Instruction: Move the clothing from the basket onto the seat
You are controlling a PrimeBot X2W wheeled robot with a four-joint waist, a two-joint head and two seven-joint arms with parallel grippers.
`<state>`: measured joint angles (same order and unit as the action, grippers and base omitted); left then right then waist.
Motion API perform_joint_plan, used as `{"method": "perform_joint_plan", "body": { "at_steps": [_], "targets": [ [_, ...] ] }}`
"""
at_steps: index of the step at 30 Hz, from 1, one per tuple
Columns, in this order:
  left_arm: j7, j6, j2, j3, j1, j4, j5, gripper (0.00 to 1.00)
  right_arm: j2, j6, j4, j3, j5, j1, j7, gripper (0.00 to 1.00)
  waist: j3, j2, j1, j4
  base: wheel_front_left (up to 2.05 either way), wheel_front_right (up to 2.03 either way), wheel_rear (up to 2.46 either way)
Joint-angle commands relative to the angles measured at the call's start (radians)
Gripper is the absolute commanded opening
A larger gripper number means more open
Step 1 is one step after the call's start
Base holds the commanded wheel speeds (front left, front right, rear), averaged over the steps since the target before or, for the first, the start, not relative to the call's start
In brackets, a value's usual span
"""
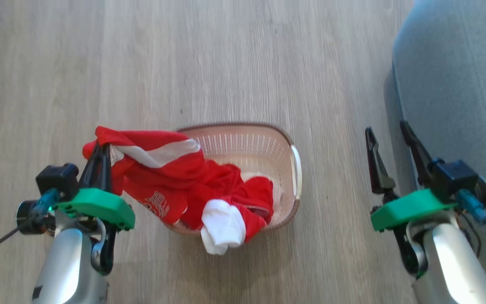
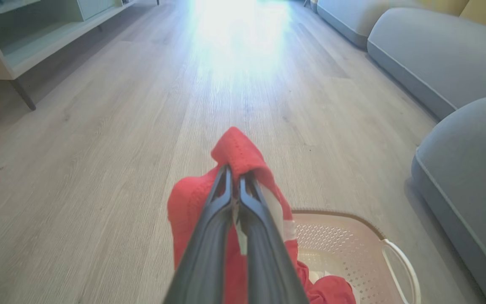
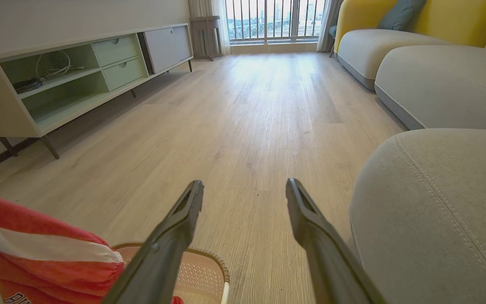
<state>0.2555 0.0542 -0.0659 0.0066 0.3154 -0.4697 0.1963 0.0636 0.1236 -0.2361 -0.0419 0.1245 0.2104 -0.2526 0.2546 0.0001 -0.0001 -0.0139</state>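
Red clothing is pinched at a bunched fold by the left gripper, its fingers clamped tight, up and to the left of the basket. The rest trails over the rim into the basket, which stands on the wood floor. The right gripper is spread wide, holding nothing, just beside the grey seat.

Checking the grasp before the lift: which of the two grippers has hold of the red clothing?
The left gripper: its fingers pinch the clothing; the right gripper hangs open and empty beside the seat.
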Motion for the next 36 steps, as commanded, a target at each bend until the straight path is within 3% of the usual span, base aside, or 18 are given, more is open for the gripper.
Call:
{"method": "perform_joint_plan", "body": {
  "at_steps": [1, 8, 16, 36],
  "targets": [
    [0.006, 0.006, -0.014, 0.037, 0.001, 0.041, 0.012, 0.00, 0.002, 0.007, 0.023, -0.023, 0.007, -0.003, -0.009, 1.00, -0.038, -0.0001, 0.0001, 0.012, 0.00, 0.00, 0.00],
    [0.006, 0.012, -0.006, 0.043, -0.077, 0.134, 0.026, 0.00, 0.009, 0.007, 0.010, -0.025, 0.015, -0.057, -0.009, 1.00, -0.120, -0.0001, 0.0001, 0.016, 0.00, 0.00, 0.00],
    [0.004, 0.000, -0.013, 0.046, -0.165, 0.145, 0.025, 0.00, 0.026, 0.007, -0.003, -0.021, 0.010, -0.128, -0.009, 1.00, -0.224, -0.0001, 0.0001, 0.012, 0.00, 0.00, 0.00],
    [-0.008, -0.018, -0.024, 0.025, -0.190, 0.170, 0.031, 0.00, 0.040, 0.007, 0.003, -0.031, 0.010, -0.137, -0.009, 1.00, -0.235, -0.0001, 0.0001, 0.013, 0.00, 0.00, 0.00]
  ]
}}
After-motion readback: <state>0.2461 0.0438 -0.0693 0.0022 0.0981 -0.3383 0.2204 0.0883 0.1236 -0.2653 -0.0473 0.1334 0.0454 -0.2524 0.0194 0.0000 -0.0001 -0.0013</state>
